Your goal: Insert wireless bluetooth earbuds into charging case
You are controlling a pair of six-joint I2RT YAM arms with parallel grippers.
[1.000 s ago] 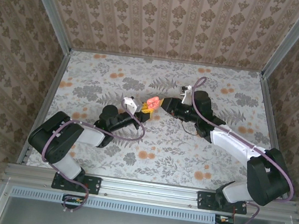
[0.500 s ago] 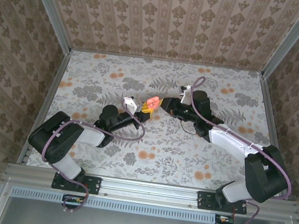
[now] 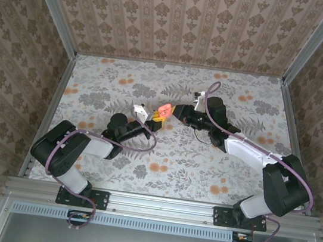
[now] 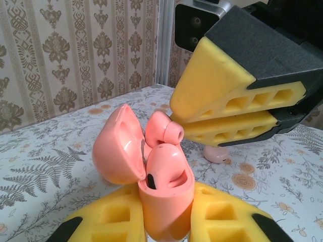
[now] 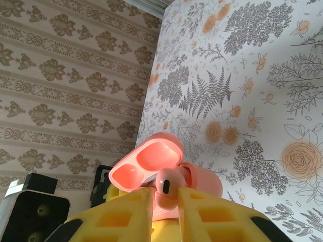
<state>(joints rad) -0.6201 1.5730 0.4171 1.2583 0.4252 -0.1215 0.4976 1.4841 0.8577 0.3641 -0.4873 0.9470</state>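
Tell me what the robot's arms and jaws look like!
The left arm and the right arm both have chunky black joints with a white shell in the middle. A thin purple cable loops along each one. The jaws are bright yellow wedges with little square holes in them, backed by black plastic.

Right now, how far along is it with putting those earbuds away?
Done: the case sits open in the left fingers, with one earbud seated. In hand: the right fingers hold the second earbud at its mouth. Left: seat it.
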